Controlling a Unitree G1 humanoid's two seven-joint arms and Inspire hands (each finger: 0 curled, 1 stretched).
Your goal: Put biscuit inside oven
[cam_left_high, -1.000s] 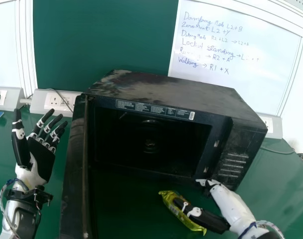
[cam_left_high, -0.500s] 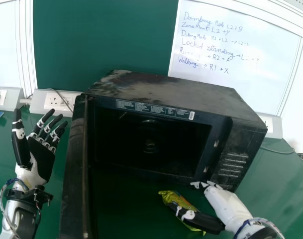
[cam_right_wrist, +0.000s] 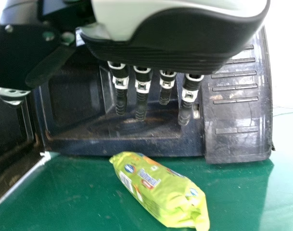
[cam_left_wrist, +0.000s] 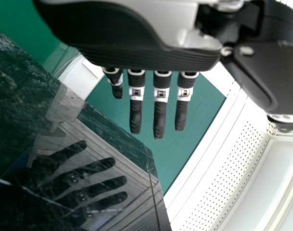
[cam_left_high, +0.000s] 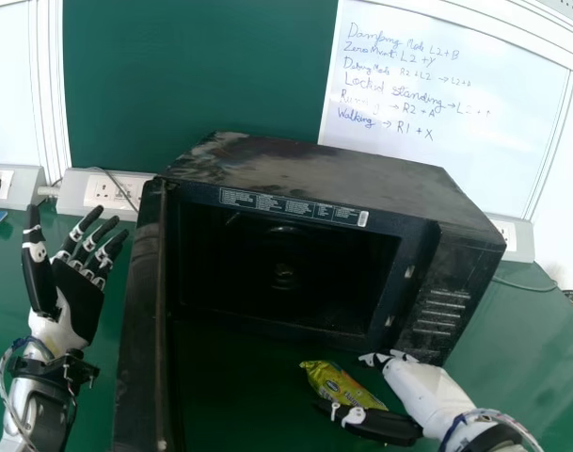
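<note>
1. We see one biscuit packet (cam_left_high: 342, 383), yellow-green, lying on the green counter (cam_left_high: 531, 348) in front of the oven. It is outside the oven, near the right part of its opening.
2. We have one black oven (cam_left_high: 324, 184), its single door (cam_left_high: 143, 320) swung wide on the left side. One panel (cam_left_high: 455, 301) with raised strips stands right of the opening.
3. We count two hands, one on each side. Our right hand (cam_left_high: 418, 384) hangs over the counter by the packet; in the head view its thumb (cam_left_high: 371, 424) overlaps the near edge of the packet.
4. The right fingers (cam_right_wrist: 140, 103) are wide and fairly straight, pointing toward the oven, and the right wrist view shows the packet apart from them.
5. Our left hand (cam_left_high: 77, 297) is beside the door, on its outer side, with its fingers (cam_left_high: 84, 223) straight and held wide.
6. In the left wrist view we find one reflection (cam_left_wrist: 83, 183) of a hand on the door's glossy face.
7. Behind the oven we count one green board (cam_left_high: 192, 66) and one whiteboard (cam_left_high: 512, 122), the latter with six handwritten lines.
</note>
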